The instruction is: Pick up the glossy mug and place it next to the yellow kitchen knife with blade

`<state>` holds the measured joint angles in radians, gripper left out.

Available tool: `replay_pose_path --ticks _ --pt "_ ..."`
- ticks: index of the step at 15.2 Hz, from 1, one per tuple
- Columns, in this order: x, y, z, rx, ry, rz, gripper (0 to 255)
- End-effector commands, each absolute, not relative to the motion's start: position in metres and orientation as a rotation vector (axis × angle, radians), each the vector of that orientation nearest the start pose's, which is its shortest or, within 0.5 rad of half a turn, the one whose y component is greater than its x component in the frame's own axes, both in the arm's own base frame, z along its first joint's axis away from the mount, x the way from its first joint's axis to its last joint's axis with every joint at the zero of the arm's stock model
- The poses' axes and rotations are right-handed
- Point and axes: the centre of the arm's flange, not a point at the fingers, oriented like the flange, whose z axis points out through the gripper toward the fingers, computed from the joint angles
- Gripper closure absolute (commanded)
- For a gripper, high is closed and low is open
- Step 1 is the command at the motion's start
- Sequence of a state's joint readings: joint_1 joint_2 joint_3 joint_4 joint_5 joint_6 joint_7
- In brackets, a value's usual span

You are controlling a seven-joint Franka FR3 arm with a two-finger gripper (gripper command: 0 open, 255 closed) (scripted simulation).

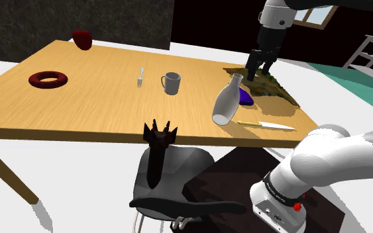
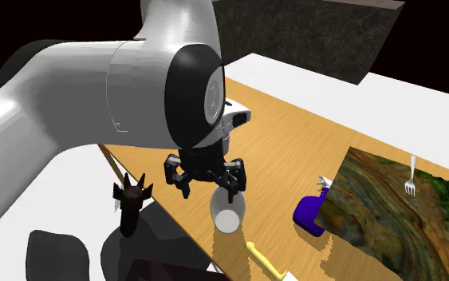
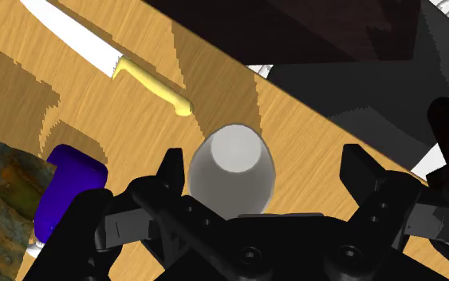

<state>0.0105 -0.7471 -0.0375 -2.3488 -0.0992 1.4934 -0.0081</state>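
Observation:
A grey glossy mug point(image 1: 171, 83) stands upright near the middle of the wooden table point(image 1: 79, 106), handle toward the shoulder view's left. The knife, with a yellow handle point(image 1: 249, 123) and a pale blade point(image 1: 277, 126), lies near the table's front corner; I also see that handle point(image 3: 155, 84) from the wrist. My black gripper point(image 1: 259, 69) hangs open in the air well to the right of the mug, holding nothing. From the wrist, the gripper point(image 3: 266, 169) looks down on a white bottle-shaped vase point(image 3: 232, 172) just below it, untouched by the fingers.
The white vase point(image 1: 226, 99) leans beside a purple object point(image 1: 246, 97) and a green-brown mat point(image 1: 271, 85). A fork point(image 1: 140, 77) lies left of the mug. A red ring point(image 1: 48, 79) and a dark red thing point(image 1: 81, 38) sit far left. A chair point(image 1: 171, 179) with a black spiky item point(image 1: 159, 136) stands in front.

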Motion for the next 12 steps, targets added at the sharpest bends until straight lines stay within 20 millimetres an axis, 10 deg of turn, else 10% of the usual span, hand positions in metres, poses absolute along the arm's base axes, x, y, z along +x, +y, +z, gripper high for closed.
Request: replay_pose_path --ticks 1,12 --pt "0.308 -0.023 0.576 -3.209 0.016 0.176 0" --pt "0.436 -0.029 0.514 -3.172 0.012 0.143 0"
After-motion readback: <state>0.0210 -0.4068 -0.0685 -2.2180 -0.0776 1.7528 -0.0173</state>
